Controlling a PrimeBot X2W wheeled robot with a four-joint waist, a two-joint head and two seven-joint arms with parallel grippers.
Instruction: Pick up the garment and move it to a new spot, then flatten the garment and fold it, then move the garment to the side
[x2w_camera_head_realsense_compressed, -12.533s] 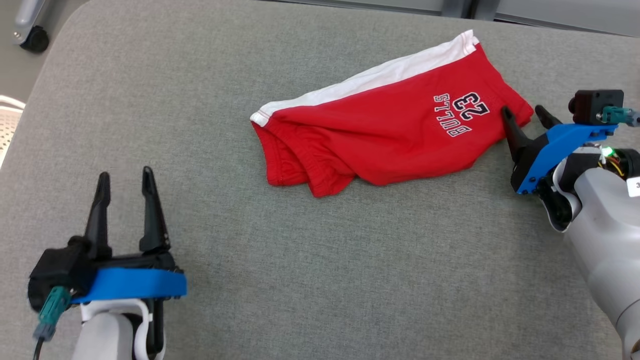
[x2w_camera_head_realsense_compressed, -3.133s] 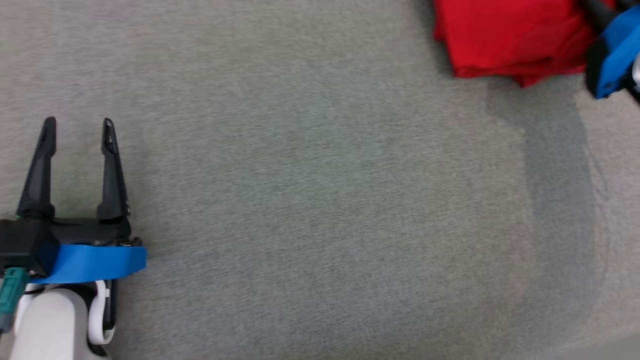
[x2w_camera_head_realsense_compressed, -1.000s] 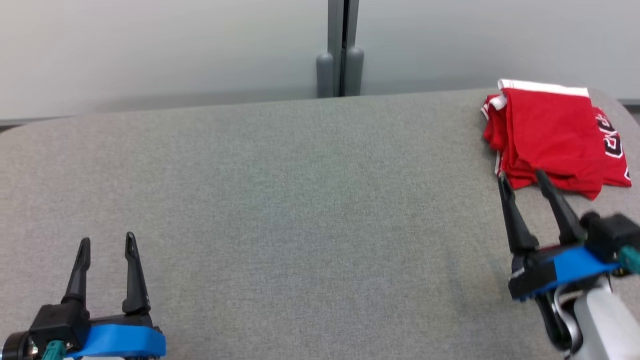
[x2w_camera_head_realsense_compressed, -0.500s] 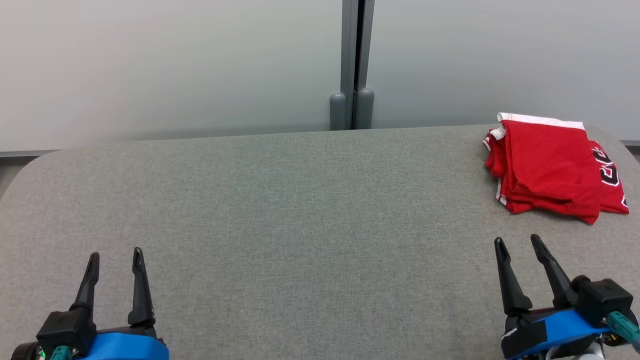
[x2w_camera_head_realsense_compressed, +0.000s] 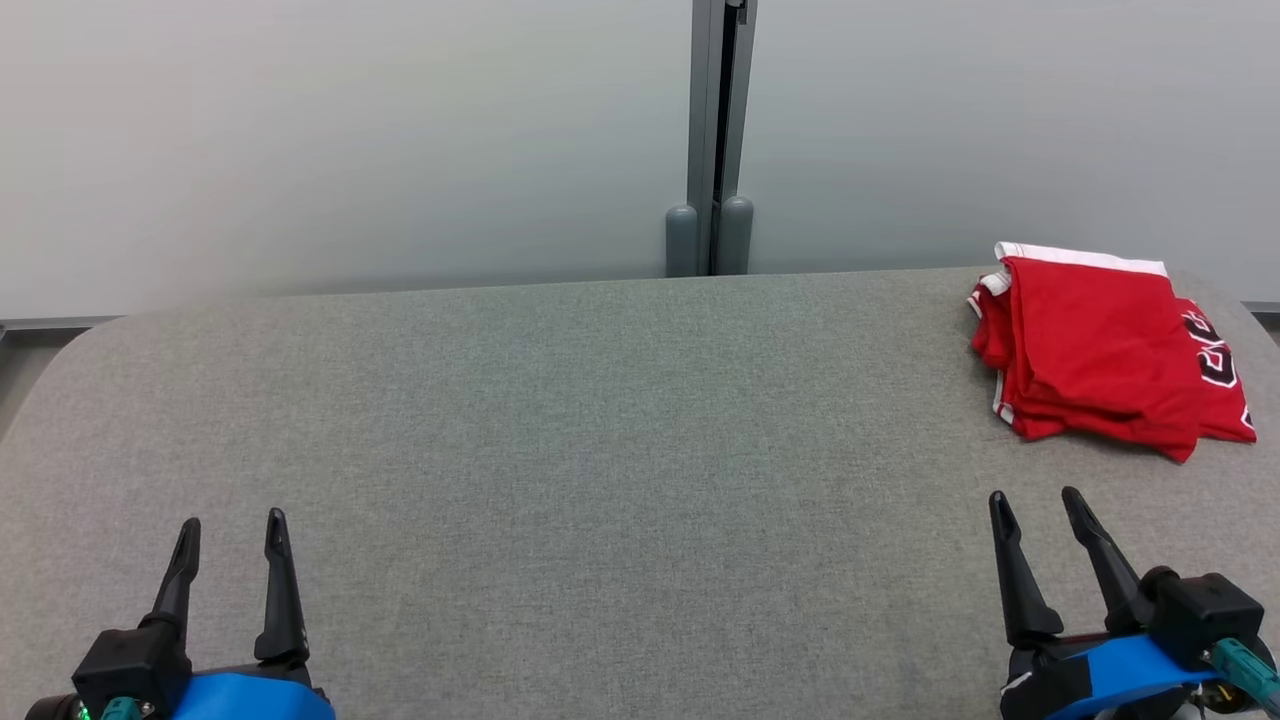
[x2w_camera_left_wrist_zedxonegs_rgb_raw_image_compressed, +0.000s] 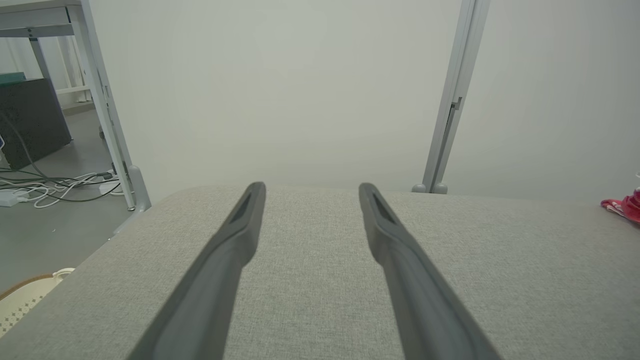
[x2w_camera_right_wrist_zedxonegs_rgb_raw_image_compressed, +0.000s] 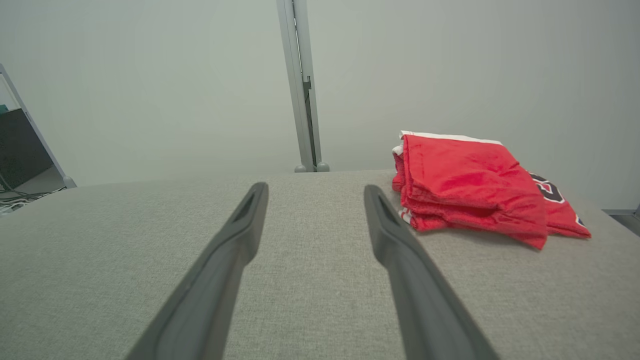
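The red fabric garment (x2w_camera_head_realsense_compressed: 1095, 350), trimmed with a white band along one edge and printed with dark lettering, lay folded into a compact stack at the far right corner of the grey fabric-covered tabletop (x2w_camera_head_realsense_compressed: 600, 450). The white band faced the far edge. The lettered layer protruded from under the stack toward the right edge. Both grippers were clear of the stack.

The left gripper (x2w_camera_head_realsense_compressed: 233, 520) was positioned at the near left corner of the tabletop, pointing toward the far edge, well apart from the garment. Its two long dark fingers (x2w_camera_left_wrist_zedxonegs_rgb_raw_image_compressed: 220, 280) were spread and released, with bare tabletop visible between them and nothing held.

The right gripper (x2w_camera_head_realsense_compressed: 1035, 496) was positioned at the near right corner, also pointing toward the far edge. The garment lay beyond its fingertips and slightly toward the right edge, near but not touching. In the right wrist view its fingers were likewise spread and released, with nothing held.

Behind the far edge stood pale wall panels (x2w_camera_head_realsense_compressed: 350, 140) joined by a grey vertical post (x2w_camera_head_realsense_compressed: 710, 130). In the left wrist view, beyond the left edge, loose cables (x2w_camera_left_wrist_zedxonegs_rgb_raw_image_compressed: 55, 187) lay on the floor beside a dark cabinet (x2w_camera_left_wrist_zedxonegs_rgb_raw_image_compressed: 30, 120).
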